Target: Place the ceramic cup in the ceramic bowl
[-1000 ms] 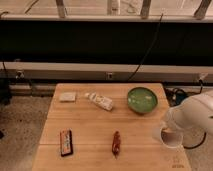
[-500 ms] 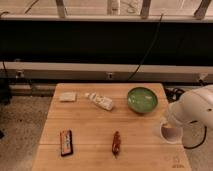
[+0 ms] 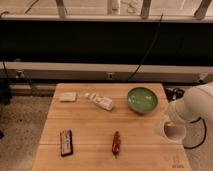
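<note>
The white ceramic cup (image 3: 171, 132) is upright near the right edge of the wooden table (image 3: 95, 125). The glossy green ceramic bowl (image 3: 142, 100) sits on the table at the back right, a short way behind and to the left of the cup. My gripper (image 3: 173, 121) is at the end of the white arm (image 3: 195, 109) that comes in from the right. It is right over the cup's rim and hides part of the rim. The cup is lifted off the table.
A small white packet (image 3: 68, 96) and a lying white tube (image 3: 100, 101) are at the back of the table. A dark wrapped bar (image 3: 66, 141) and a reddish-brown stick (image 3: 116, 143) lie near the front. A black barrier with cables runs behind the table.
The arm and the cup have shifted slightly up and back on the table's right side. The bowl and the other items have not moved.
</note>
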